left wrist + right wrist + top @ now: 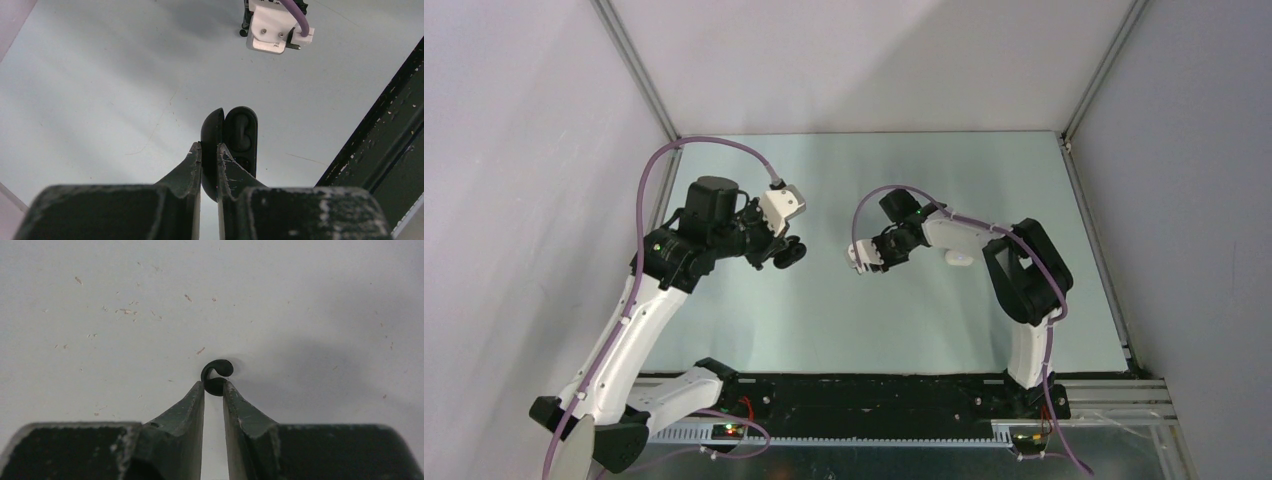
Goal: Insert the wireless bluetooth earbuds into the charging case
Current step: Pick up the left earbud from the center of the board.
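Note:
The black charging case (241,150) stands open in the left wrist view, lid (212,127) spread from the base. My left gripper (209,146) is shut on the lid half, one finger on each side of it. A dark rounded bud (242,132) sits in the base's upper hollow. From above, the left gripper (790,251) holds the case over the table's left part. My right gripper (214,384) is part open over a small black earbud (219,371), seen at the very fingertips, its curved hook sticking out past them. From above, the right gripper (862,260) faces the left one across a small gap.
A small white rounded object (960,259) lies on the pale green table (874,320) beside the right forearm. The black base rail (874,395) runs along the near edge and also shows in the left wrist view (380,145). Grey walls enclose the table.

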`<move>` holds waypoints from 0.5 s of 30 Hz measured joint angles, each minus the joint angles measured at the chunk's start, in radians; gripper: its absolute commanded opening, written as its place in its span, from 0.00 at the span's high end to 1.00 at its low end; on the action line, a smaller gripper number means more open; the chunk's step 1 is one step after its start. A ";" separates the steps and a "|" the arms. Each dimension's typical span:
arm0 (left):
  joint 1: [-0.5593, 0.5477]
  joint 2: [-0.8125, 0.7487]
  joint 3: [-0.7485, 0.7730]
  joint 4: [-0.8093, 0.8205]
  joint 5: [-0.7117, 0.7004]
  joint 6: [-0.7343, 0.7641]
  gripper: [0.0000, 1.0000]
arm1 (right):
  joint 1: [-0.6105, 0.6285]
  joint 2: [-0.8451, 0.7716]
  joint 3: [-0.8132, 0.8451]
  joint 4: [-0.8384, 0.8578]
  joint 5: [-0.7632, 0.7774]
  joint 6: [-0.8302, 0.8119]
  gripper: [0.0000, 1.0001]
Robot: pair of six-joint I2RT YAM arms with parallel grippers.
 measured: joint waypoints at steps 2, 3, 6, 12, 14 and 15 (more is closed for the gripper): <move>0.002 0.000 0.000 0.000 0.001 0.000 1.00 | -0.001 -0.002 0.001 -0.010 0.000 -0.006 0.81; 0.002 0.001 0.000 0.000 0.003 0.000 1.00 | -0.001 -0.002 0.003 -0.012 0.000 -0.007 0.81; 0.004 0.002 0.000 0.000 0.005 0.000 1.00 | 0.002 -0.002 0.006 -0.019 0.000 -0.009 0.81; 0.004 0.003 0.000 0.000 0.005 -0.002 1.00 | 0.007 -0.002 0.006 -0.020 0.001 0.001 0.73; 0.004 0.003 0.000 0.000 0.005 -0.005 1.00 | 0.010 -0.002 0.007 -0.019 0.001 0.007 0.72; 0.004 0.003 0.000 0.000 0.005 -0.006 1.00 | 0.011 -0.002 0.006 -0.018 0.001 0.011 0.71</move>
